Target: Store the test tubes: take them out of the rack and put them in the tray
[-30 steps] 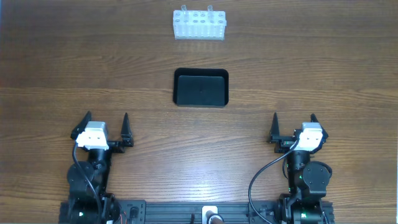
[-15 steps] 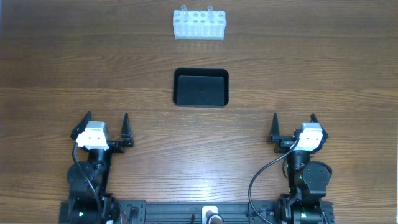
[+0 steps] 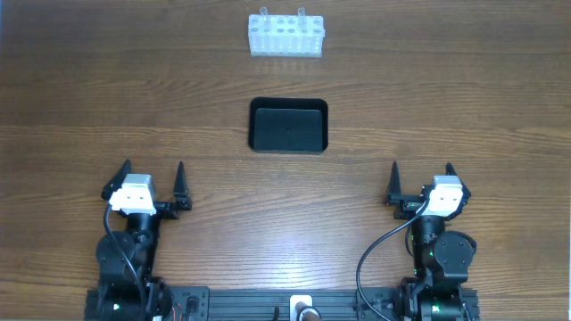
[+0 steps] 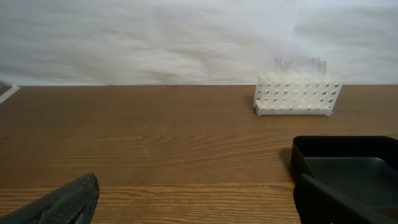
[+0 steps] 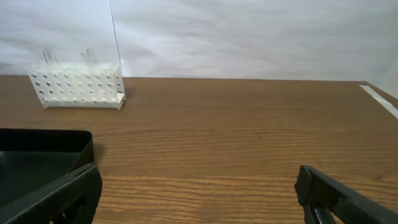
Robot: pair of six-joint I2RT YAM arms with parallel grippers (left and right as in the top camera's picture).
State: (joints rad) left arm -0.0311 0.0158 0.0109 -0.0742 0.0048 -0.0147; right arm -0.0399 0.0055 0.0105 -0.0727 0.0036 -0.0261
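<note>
The rack [image 3: 285, 36] stands on the table [image 3: 464, 89] at the 12 o'clock side of the top view, near the far edge. It is white, long from 9 to 3 o'clock, and has many holes. Two clear tubes stand upright in it. One tube [image 3: 264, 13] is near the 9 o'clock end of the rack, and the other tube [image 3: 301, 12] is past the middle, toward the 3 o'clock end. Their open tops rise above the rack.

The tray [image 3: 288, 129] is black and rectangular with a low rim. It lies flat near the middle of the table, at 6 o'clock from the rack and apart from it.

The left gripper [image 3: 153, 169] is at about 8 o'clock from the tray, well apart from it, close to its own base. Its two fingers are spread wide with nothing between them, and they point toward 12 o'clock. The right gripper [image 3: 421, 169] is at about 4 o'clock from the tray, also well apart and close to its base. Its fingers are spread wide too and hold nothing.

In both wrist views the rack with its two tubes stands far off before a white wall, and one corner of the tray lies nearer.
</note>
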